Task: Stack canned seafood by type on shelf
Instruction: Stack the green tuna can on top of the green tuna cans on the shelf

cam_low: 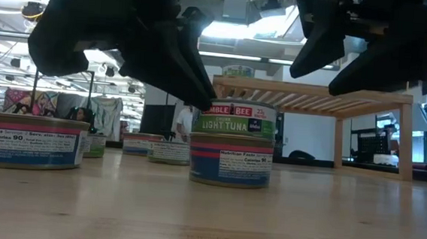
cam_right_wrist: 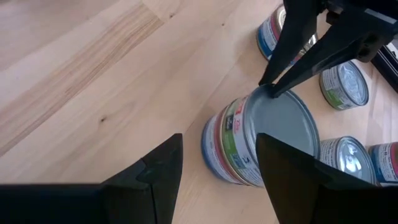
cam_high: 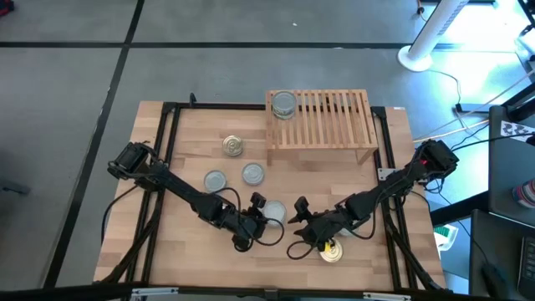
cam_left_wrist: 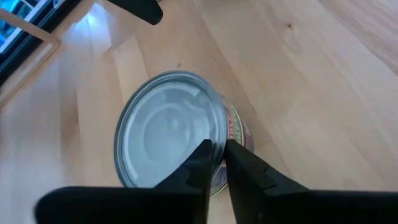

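Near the table's front middle, two short tins stand stacked. The upper one (cam_low: 236,119) has a green tuna label and a silver top (cam_left_wrist: 165,130); it rests on a pink-and-blue labelled tin (cam_low: 231,162). My left gripper (cam_left_wrist: 219,158) is shut on the upper tin's rim. My right gripper (cam_right_wrist: 217,168) hangs open just right of the stack (cam_right_wrist: 249,143), its fingers apart and touching nothing. The wooden slat shelf (cam_high: 330,121) stands at the far side with one silver-topped tin (cam_high: 283,104) on its left end. My left gripper pinches the upper tin's rim (cam_left_wrist: 216,148) on the side nearest it, one finger on the lid and one on the outer wall (cam_left_wrist: 239,134). The fingers slant down from the table's near left. The tin stands upright on the lower tin.
Loose tins stand on the table left of the stack: a gold-topped one (cam_high: 232,146) and two silver-topped ones (cam_high: 215,180), (cam_high: 252,173). Another gold-topped tin (cam_high: 332,251) sits under my right arm by the front edge. A black frame (cam_high: 167,134) borders the tabletop.
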Available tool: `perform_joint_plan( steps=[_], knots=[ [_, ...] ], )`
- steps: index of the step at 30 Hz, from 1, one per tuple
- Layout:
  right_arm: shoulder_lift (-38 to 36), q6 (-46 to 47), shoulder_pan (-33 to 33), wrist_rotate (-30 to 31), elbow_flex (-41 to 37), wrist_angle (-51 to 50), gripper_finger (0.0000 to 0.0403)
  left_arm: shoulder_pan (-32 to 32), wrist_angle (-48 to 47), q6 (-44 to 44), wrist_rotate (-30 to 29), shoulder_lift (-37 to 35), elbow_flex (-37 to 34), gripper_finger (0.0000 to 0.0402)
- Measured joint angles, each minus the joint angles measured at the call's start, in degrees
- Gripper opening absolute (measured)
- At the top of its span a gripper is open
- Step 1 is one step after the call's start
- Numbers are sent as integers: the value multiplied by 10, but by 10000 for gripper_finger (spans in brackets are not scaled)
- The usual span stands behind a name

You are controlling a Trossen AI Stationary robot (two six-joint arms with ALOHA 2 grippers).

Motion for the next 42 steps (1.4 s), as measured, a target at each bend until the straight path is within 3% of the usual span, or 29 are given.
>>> perform_joint_plan(
  steps=[5,22,33,39,42],
  knots=[
    [0,0,0,0,0,0,202,0,0,13,-6,0,0,4],
    [3,-78,-1,65,0,47,202,2,47,-34,5,0,-1,1],
    [58,-89,0,111,0,75,205,16,69,-68,1,0,-1,0],
    [62,-69,0,121,0,92,240,22,70,-70,-1,0,-1,0],
    [62,-40,0,162,0,106,271,22,70,-74,-1,0,-1,0]
  ],
)
